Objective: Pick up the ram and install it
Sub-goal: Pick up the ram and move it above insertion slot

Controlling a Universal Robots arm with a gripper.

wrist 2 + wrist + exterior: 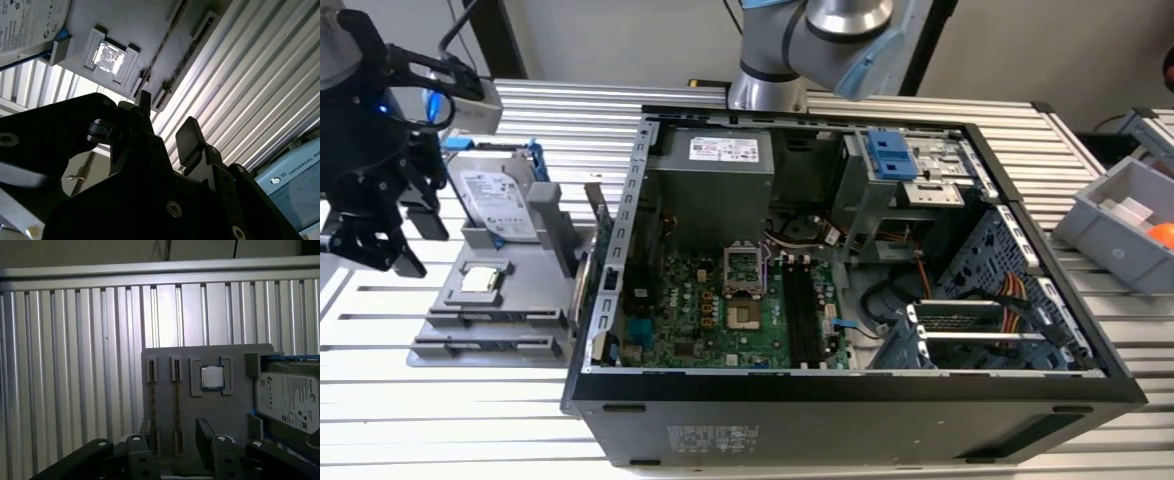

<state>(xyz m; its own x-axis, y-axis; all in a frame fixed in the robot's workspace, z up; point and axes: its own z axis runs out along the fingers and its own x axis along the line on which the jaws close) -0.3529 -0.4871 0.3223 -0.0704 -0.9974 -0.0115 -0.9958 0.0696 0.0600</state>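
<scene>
Your claw (175, 432) is open: the two black fingers (205, 427) stand apart and grip nothing, and both wrist views show the gap between them. The claw hangs over the ribbed metal table (75, 365), raised above the grey tray (235, 405) that lies there. The ram (176, 405) stands on edge in one of the tray's narrow slots, below the claw. In the first wrist view it lines up with the gap between the fingers, and the claw does not touch it. A second stick (152, 412) stands on edge in the next slot, just beside the ram and roughly under one finger. On the other side of the ram, past the other finger, the square silver chip (212, 377) sits in its own pocket of the tray. Farther out on that same side, the drive (287, 400) rests in a blue frame at the tray's end. In the exterior view the open case (854, 400) lies well apart from the claw, toward the exterior view's right, with the tray between the two. Inside it the green board (707, 300) lies flat, and the long black slots (801, 310) run along it beside the socket.
</scene>
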